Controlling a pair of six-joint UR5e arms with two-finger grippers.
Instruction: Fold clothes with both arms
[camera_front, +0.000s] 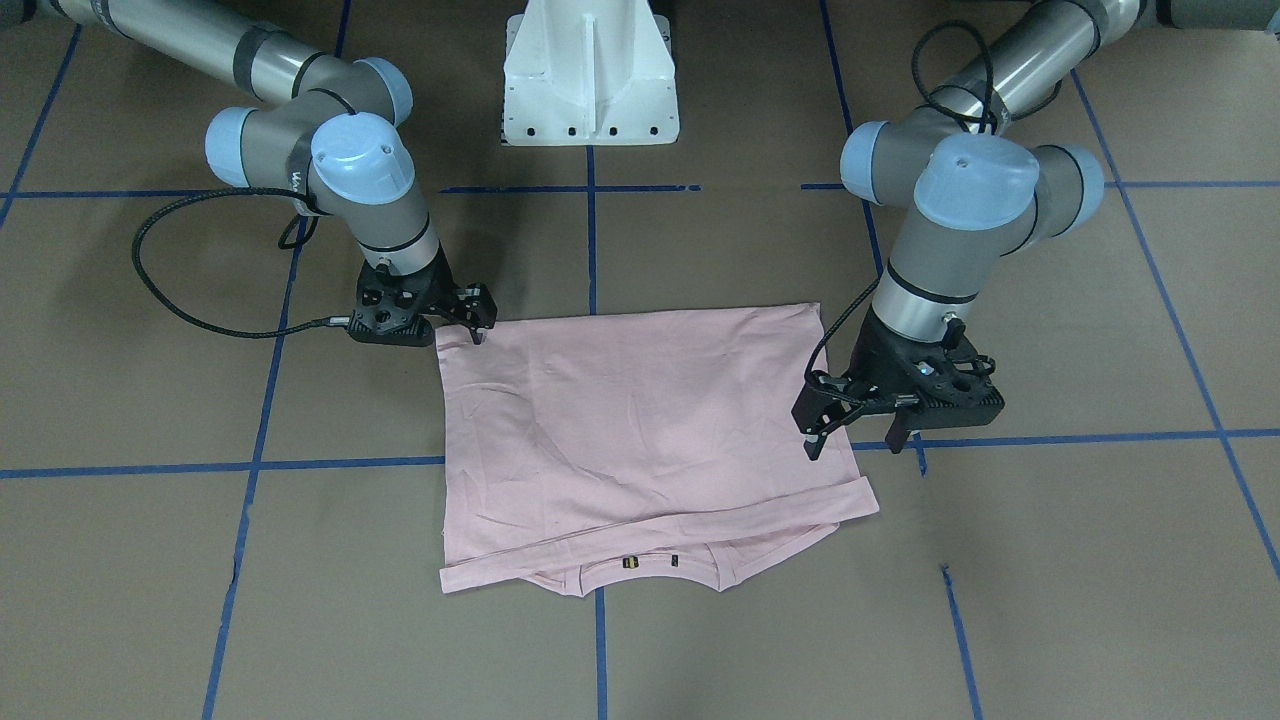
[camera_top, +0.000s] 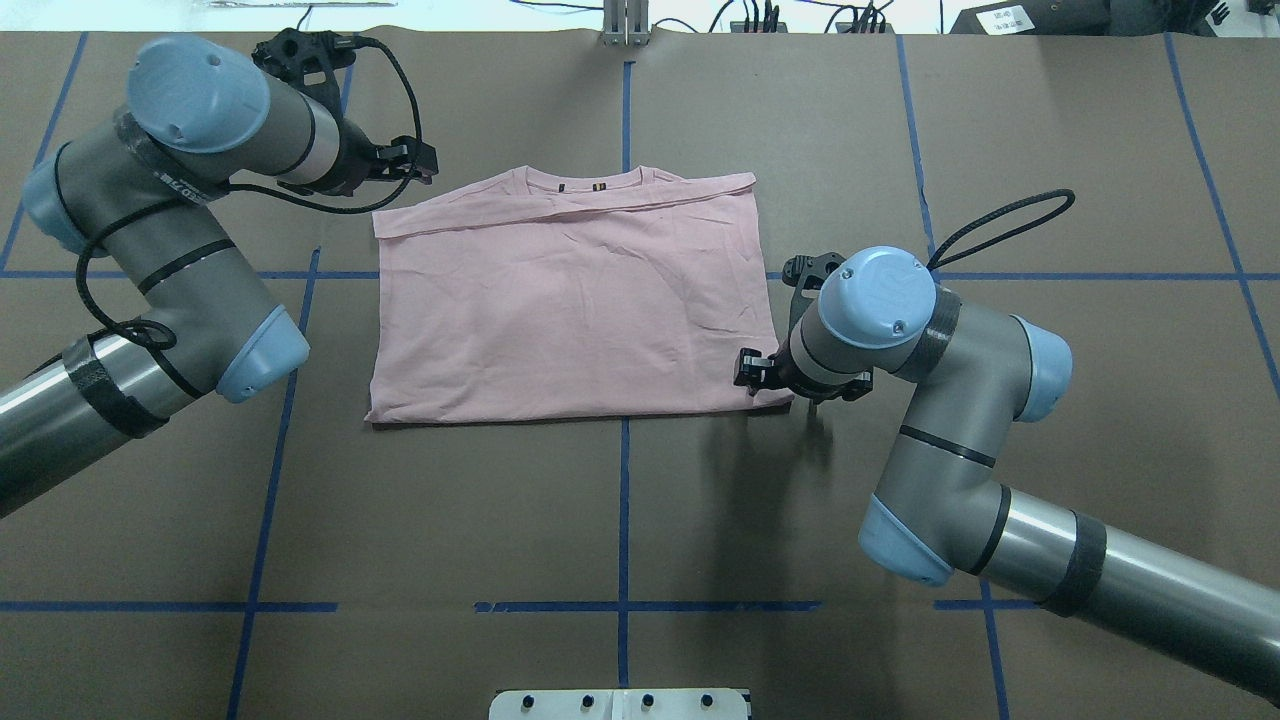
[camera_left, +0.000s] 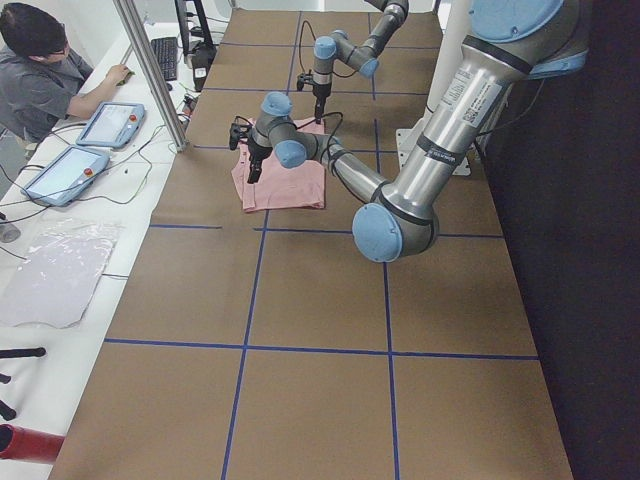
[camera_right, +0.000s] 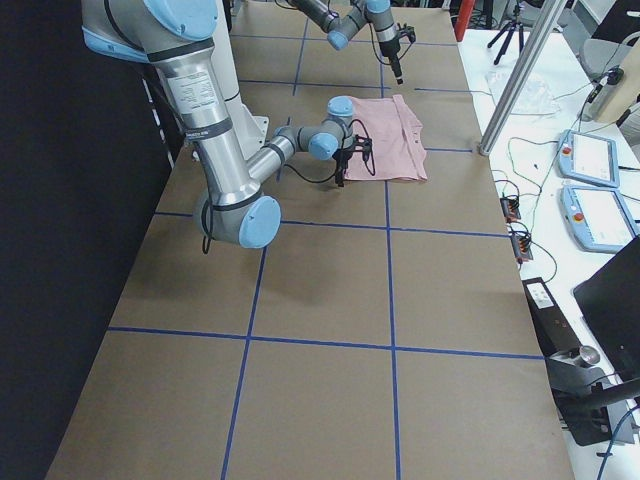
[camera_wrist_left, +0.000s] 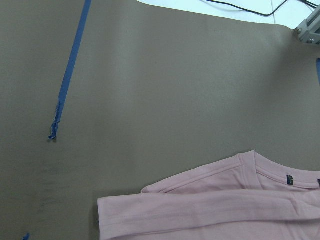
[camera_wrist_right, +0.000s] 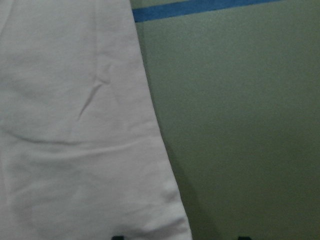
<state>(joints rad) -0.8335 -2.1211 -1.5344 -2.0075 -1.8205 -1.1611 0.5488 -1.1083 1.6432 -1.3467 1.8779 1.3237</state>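
At the near right corner of the folded T-shirt (camera_top: 570, 300), lying flat mid-table with its collar (camera_top: 585, 180) farthest, the right gripper (camera_front: 474, 335) sits low, fingers apart astride the side edge, while the left gripper (camera_front: 852, 447), fingers also apart, hangs by the far left corner, brown table (camera_top: 620, 520) showing on every side.

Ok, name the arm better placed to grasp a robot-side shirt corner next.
Right: the right end effector sits at the T-shirt's robot-side corner; the left end effector hangs by the collar end.
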